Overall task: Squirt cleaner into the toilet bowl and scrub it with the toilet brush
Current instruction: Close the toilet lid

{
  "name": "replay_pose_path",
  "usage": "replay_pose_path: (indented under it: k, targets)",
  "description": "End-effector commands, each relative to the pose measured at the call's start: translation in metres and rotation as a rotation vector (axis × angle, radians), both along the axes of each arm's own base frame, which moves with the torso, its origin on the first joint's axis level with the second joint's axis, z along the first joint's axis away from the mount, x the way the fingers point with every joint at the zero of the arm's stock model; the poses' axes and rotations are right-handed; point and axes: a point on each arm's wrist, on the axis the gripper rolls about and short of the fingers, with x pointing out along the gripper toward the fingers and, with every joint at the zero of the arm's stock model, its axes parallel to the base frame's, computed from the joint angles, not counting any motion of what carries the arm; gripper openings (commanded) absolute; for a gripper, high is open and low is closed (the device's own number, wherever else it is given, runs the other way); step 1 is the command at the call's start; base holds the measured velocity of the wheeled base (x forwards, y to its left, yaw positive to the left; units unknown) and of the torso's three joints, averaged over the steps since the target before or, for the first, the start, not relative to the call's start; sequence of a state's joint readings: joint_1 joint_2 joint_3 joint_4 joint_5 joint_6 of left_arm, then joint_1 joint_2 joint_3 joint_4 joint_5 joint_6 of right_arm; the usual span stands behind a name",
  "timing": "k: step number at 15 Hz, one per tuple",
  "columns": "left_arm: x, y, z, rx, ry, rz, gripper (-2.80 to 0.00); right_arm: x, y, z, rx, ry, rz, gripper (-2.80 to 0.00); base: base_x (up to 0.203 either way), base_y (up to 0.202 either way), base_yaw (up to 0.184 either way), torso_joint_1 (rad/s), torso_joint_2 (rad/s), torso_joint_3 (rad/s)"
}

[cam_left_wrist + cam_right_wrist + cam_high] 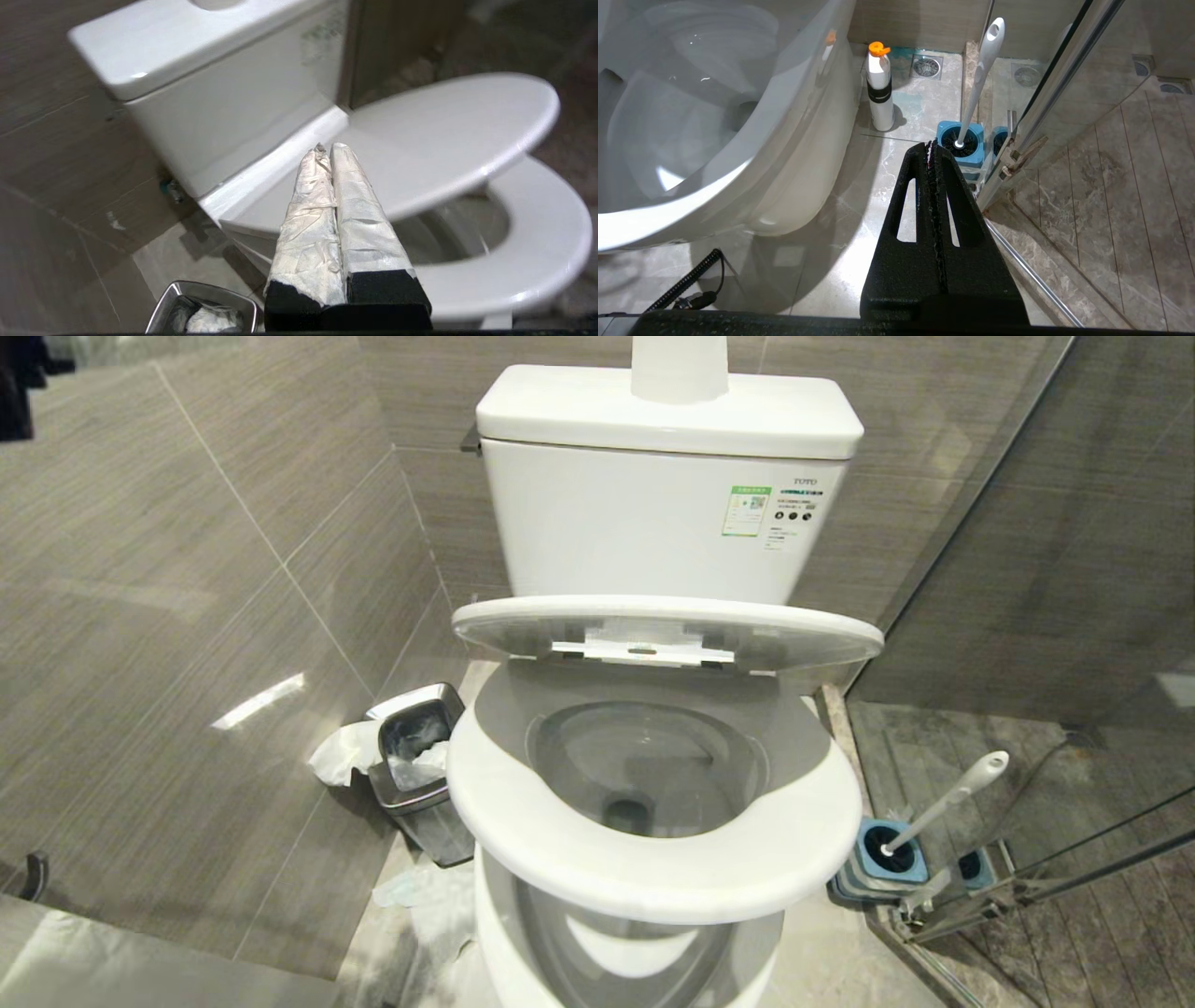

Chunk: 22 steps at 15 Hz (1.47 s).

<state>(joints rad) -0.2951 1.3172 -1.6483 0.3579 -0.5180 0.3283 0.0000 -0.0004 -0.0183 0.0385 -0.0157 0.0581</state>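
My right pincer (pixel 932 145), pressed shut and empty, hangs low near the toilet brush (pixel 978 81), whose handle leans up and away in its holder at the frame's upper middle, while my shut left pincer (pixel 327 148) points at the lid.

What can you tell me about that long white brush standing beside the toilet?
The toilet brush has a slim, glossy white plastic handle with a rounded end pierced by a hanging hole. It leans tilted in its holder, a squat square tub with a blue top, on the marble-look floor between the toilet and the glass shower door. Its black bristles sit down inside the holder. Nothing else touches it; the right tool is shut, short of it.
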Motion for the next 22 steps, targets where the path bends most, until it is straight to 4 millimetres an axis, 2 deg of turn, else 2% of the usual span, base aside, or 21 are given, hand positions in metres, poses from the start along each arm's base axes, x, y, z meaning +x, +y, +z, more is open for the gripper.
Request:
replay_pose_path:
  k: [1,4,8,13,17,22]
  targets:
    - [0.003,-0.018,-0.020,0.150,-0.019,-0.107,-2.80,0.000,0.000,0.000,0.000,0.000,0.000,-2.80,0.000,0.000,0.000,0.000,0.00,0.000]
    - [0.016,-0.041,-0.037,0.233,0.002,-0.154,-2.80,0.000,0.000,0.000,0.000,0.000,0.000,-2.80,0.000,0.000,0.000,0.000,0.00,0.000]
    - [0.036,-0.066,-0.049,0.292,0.039,-0.118,-2.80,0.000,0.000,0.000,0.000,0.000,0.000,-2.80,0.000,0.000,0.000,0.000,0.00,0.000]
    - [0.046,-0.091,-0.065,0.353,0.077,-0.125,-2.80,0.000,0.000,0.000,0.000,0.000,0.000,-2.80,0.000,0.000,0.000,0.000,0.00,0.000]
    - [0.049,-0.102,-0.075,0.379,0.098,-0.151,-2.80,0.000,0.000,0.000,0.000,0.000,0.000,-2.80,0.000,0.000,0.000,0.000,0.00,0.000]
    - [0.045,-0.107,-0.099,0.481,0.154,-0.205,-2.80,0.000,0.000,0.000,0.000,0.000,0.000,-2.80,0.000,0.000,0.000,0.000,0.00,0.000]
